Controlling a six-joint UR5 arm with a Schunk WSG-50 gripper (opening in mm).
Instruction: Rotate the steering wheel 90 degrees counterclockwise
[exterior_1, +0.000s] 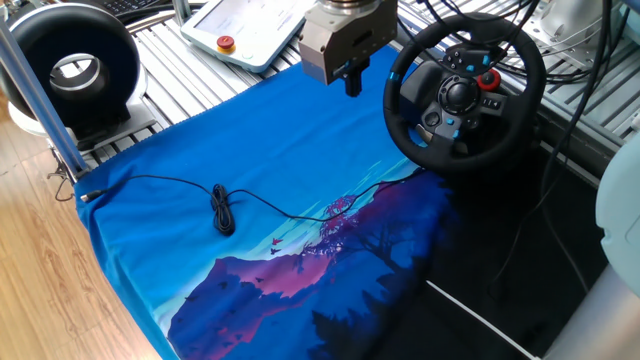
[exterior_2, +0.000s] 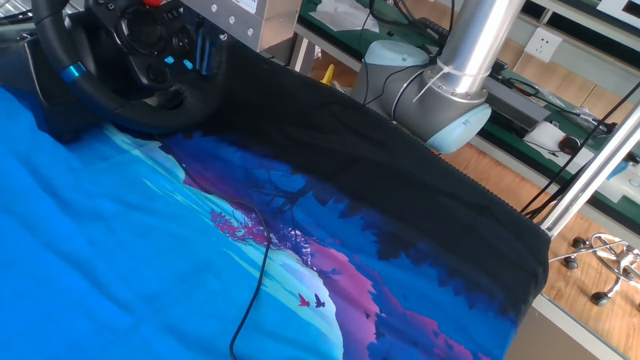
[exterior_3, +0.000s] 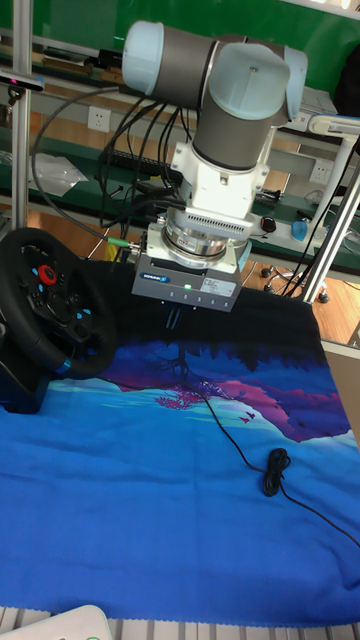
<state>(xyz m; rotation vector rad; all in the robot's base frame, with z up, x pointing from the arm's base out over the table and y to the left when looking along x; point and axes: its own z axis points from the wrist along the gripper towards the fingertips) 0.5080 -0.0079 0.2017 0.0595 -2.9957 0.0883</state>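
The steering wheel is black with a padded rim, a red dial and small coloured buttons on its hub. It stands tilted at the far right of the blue cloth. My gripper hangs above the cloth just left of the rim, apart from it. Its dark fingers are pressed together with nothing held. In the tall fixed view the gripper is to the right of the steering wheel, with a gap between them. The other fixed view shows the steering wheel at top left with a blue stripe on its rim; my gripper's metal body shows at the top edge, beside the wheel.
A thin black cable with a coiled bundle lies across the cloth. A thick black ring-shaped device and a metal post stand at the far left. A white pendant lies behind my gripper. The arm's base stands beside the table.
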